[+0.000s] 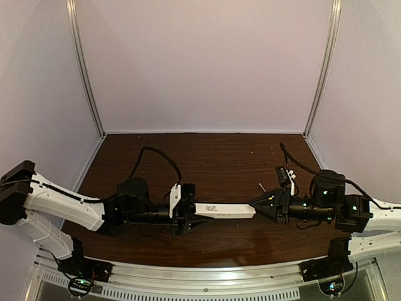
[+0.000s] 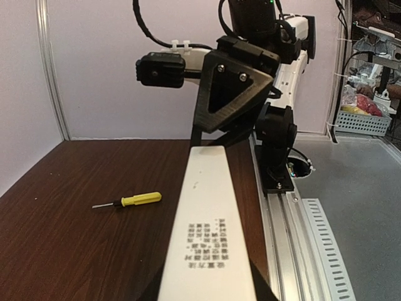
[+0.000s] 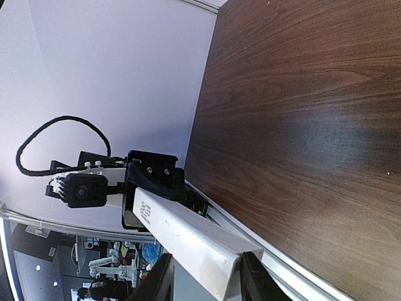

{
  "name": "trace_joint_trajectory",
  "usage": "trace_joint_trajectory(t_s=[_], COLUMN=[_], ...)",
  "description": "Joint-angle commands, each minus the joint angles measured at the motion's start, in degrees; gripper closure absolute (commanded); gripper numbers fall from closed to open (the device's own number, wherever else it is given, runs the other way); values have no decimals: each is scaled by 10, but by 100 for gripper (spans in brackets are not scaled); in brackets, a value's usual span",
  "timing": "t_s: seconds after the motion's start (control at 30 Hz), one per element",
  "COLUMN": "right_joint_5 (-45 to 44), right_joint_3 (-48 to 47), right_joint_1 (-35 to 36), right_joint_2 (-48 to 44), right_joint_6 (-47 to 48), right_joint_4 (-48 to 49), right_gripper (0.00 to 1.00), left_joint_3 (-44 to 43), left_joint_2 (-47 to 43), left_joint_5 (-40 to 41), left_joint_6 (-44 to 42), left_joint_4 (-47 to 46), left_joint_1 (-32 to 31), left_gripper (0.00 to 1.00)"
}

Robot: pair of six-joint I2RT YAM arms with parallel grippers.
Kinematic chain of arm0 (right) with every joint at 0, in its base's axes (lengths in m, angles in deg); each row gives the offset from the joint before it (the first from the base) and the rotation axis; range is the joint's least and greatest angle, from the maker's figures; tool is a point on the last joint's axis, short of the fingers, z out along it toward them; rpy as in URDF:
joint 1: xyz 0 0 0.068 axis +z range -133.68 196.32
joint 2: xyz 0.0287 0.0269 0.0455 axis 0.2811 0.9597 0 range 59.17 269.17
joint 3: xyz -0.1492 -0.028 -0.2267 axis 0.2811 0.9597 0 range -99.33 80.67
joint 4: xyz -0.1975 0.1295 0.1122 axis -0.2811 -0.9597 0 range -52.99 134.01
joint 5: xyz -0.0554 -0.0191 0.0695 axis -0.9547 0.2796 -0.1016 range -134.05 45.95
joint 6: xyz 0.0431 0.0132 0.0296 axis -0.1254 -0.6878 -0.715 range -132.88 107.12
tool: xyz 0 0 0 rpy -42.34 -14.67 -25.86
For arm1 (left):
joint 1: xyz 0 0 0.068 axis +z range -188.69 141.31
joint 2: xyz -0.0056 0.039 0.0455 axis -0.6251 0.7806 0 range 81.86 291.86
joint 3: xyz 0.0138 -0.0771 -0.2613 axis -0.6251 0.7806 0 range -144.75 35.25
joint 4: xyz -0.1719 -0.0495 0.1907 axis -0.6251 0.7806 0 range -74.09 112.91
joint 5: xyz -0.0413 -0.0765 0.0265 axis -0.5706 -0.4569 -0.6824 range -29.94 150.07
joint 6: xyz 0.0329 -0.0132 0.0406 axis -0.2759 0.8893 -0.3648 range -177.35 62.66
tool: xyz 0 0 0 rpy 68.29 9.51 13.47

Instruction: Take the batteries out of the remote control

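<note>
A dark wood-grain tabletop (image 1: pixel 213 157) fills the middle of the top view, closed in by pale lilac walls (image 1: pixel 200 63) at the back and sides. The left arm (image 1: pixel 62 207) reaches in from the lower left edge and the right arm (image 1: pixel 369 219) from the lower right edge, and they meet just below the centre of the frame. Between them the remote control (image 1: pixel 225 211), a slim white bar, hangs level above the tabletop, with its length running left to right across the picture. The left gripper (image 1: pixel 188 213) has its jaws clenched on the bar's left end. In the left wrist view the remote runs from the bottom edge up to the centre of the frame, with small dark print on its upper face. The right gripper (image 1: pixel 260 205) is at the bar's right end. In the right wrist view, at the bottom centre, its two black fingers (image 3: pixel 254 282) straddle that end. One lies against the bar's edge and a thin gap seems to show on the other side, so I cannot tell whether these jaws are clamped on it. A yellow-handled screwdriver (image 2: pixel 135 200) lies flat on the tabletop at the middle left of the left wrist view, well apart from the remote.
</note>
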Motion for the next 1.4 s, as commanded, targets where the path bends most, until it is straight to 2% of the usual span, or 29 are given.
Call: trace_joint_trajectory(t_s=[0.0, 0.53, 0.97, 1.37], right_joint_5=[9, -4, -8, -7], right_joint_3=[-11, -25, -59, -65], right_joint_1=[8, 11, 10, 10], right_joint_2=[4, 14, 26, 43], right_joint_6=[-4, 1, 12, 15], right_joint_4=[16, 2, -22, -23], right_gripper=[64, 75, 79, 90], left_joint_3=[-19, -24, -36, -38], left_joint_2=[14, 27, 39, 42], left_joint_5=[13, 50, 66, 76], left_joint_6=[-10, -22, -30, -31], left_joint_4=[-7, 2, 19, 22], left_joint_1=[3, 3, 3, 3], left_gripper=[100, 100, 100, 100])
